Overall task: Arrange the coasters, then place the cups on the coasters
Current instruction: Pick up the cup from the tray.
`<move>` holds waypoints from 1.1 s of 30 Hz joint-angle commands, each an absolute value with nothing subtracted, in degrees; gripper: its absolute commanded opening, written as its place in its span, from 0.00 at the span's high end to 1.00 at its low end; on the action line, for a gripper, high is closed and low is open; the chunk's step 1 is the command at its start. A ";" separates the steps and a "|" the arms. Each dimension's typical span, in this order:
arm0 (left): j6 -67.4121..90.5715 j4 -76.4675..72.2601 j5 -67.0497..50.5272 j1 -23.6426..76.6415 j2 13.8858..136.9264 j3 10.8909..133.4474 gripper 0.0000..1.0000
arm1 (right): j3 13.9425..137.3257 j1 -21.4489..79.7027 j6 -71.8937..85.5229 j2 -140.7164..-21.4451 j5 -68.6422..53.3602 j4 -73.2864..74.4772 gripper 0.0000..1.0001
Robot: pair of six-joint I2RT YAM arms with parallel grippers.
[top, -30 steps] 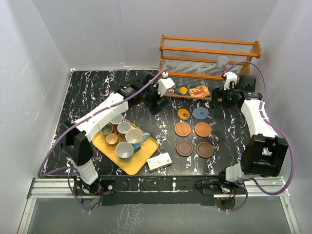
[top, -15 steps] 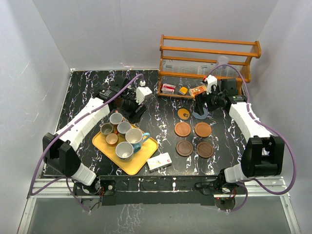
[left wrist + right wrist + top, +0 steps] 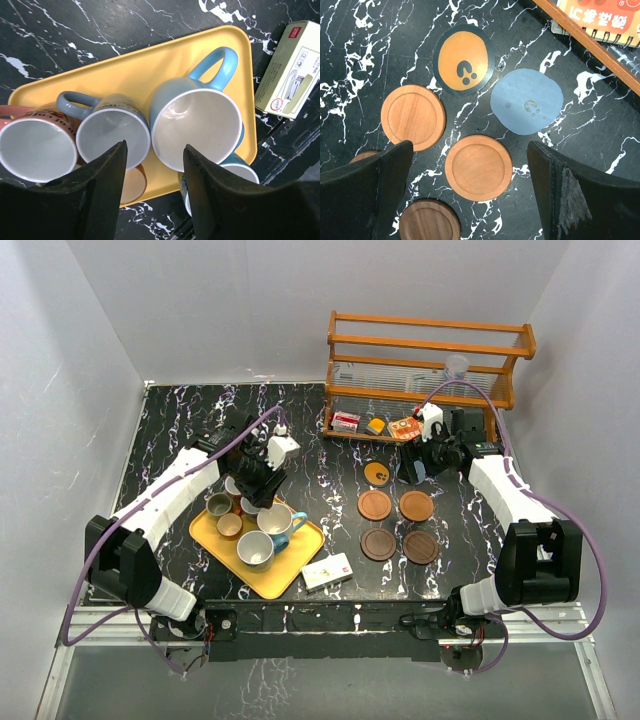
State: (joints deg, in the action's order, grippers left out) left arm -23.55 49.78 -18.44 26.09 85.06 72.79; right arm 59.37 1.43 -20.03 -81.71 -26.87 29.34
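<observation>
- Now, a flat yellow rectangular tray lies on the black, white-veined surface. All six ceramic cups and mugs stand upright on it, crowded together.
- The left jaws hang over the tray's far end, partly spread and closed on nothing. One finger is above a small cup with a grey-blue handle. The other is above a large light-blue mug just beside that cup.
- Six thin round coasters lie flat to the right of the tray, well apart from it, in two columns of three.
- Nearest are two dark brown wooden discs, then two orange-brown wooden discs. Farthest are an orange disc with a dark rim and a grey-blue disc.
- The right jaws are spread wide above the farthest coasters, gripping nothing.
- A small white cardboard box lies just beside the tray's near right edge.
</observation>
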 commanded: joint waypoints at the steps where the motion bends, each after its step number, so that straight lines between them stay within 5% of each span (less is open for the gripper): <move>1: -23.12 49.89 -21.21 25.98 85.08 72.14 0.58 | 59.29 1.41 -21.01 -80.17 -26.46 25.61 0.03; 33: -23.51 49.35 -22.32 28.33 89.21 71.59 0.73 | 59.79 1.43 -21.88 -82.23 -27.27 27.19 0.02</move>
